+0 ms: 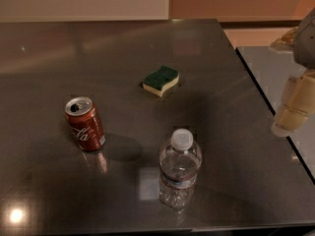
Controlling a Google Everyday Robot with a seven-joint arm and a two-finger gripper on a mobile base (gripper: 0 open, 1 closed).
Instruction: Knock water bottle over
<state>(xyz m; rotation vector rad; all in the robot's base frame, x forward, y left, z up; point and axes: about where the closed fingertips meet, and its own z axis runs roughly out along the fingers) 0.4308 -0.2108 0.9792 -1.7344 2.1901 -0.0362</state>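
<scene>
The water bottle stands upright on the dark glossy table. Its long axis is vertical and its white cap points straight up, seen here from above and slightly in front. The base rests flat on the tabletop near the table's near edge, at about 6 o'clock on the surface and a little right of centre. A thin label band wraps the ribbed clear body below its middle. Nothing touches the bottle.

The arm comes in at the right border of the camera view, at about 3 o'clock. Only a grey piece of it shows near the top right corner. Below it the pale cream gripper hangs with its tip pointing down and tilted toward 7 o'clock. It sits beyond the right edge of the dark table, above the lighter grey surface next to it. Its grip is fully open, though part of it is cut off by the border.

From the gripper, the bottle lies at about 8 o'clock and well apart, with bare tabletop and the table's right edge between them. From the bottle, the gripper is at about 2 o'clock.

A red Coca-Cola can stands upright at about 10 o'clock from the bottle, separated from it. A green and yellow sponge lies flat at about 12 o'clock from the bottle, farther back on the table.
</scene>
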